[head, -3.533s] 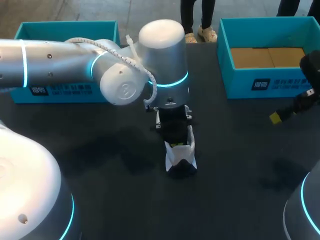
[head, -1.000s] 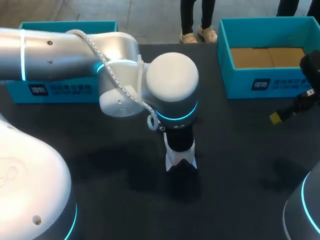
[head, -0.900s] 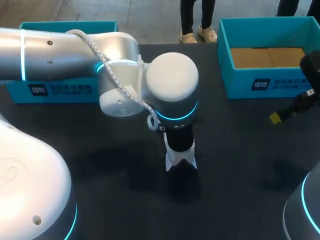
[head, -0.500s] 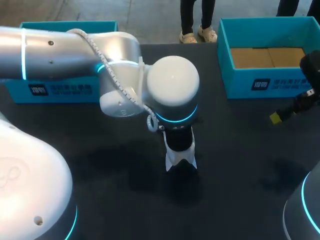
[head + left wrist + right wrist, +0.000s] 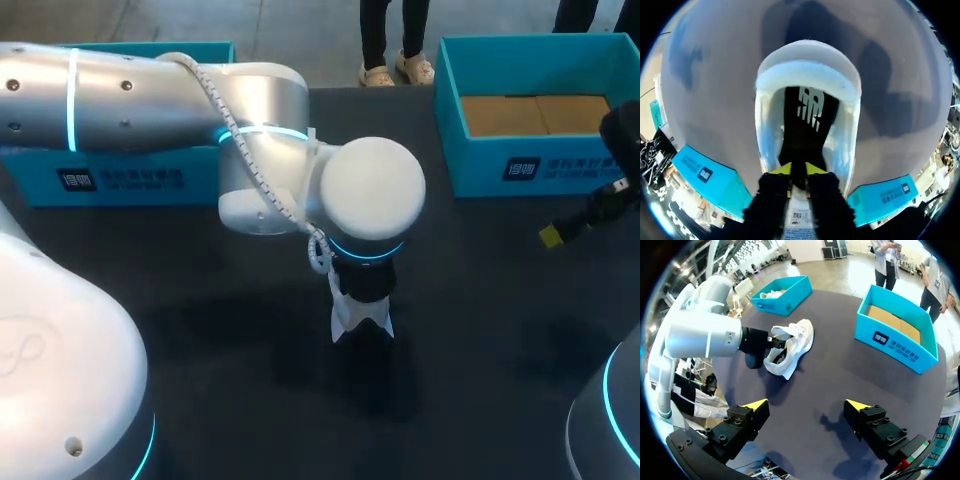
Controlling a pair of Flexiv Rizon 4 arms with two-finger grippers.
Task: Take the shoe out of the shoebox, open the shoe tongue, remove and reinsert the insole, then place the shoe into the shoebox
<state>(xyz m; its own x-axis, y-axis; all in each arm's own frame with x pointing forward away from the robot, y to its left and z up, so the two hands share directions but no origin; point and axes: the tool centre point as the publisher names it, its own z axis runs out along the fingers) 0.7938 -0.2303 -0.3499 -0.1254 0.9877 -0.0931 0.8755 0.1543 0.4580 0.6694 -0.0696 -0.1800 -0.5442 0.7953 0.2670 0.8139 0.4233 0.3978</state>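
left gripper (image 5: 799,170): yellow tips nearly together, pinching the black strip (image 5: 807,125) inside the shoe; tongue or insole, cannot tell
right gripper (image 5: 805,405): fingers spread wide, nothing between them, above the table (image 5: 840,375)
shoe (image 5: 360,315): white, mid-table, outside both boxes
right shoebox (image 5: 520,165): teal, open, brown cardboard inside
left shoebox (image 5: 120,180): teal, far corner

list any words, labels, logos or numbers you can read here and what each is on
Nothing reads clearly enough to quote.
Left box: dark logo and lettering on its front wall, print too blurred.
Right box: same kind of markings, too blurred.
Shoe: white logo mark on its black inside, no legible letters.
Tag between the left gripper's fingers: a square code and fine print, too small.
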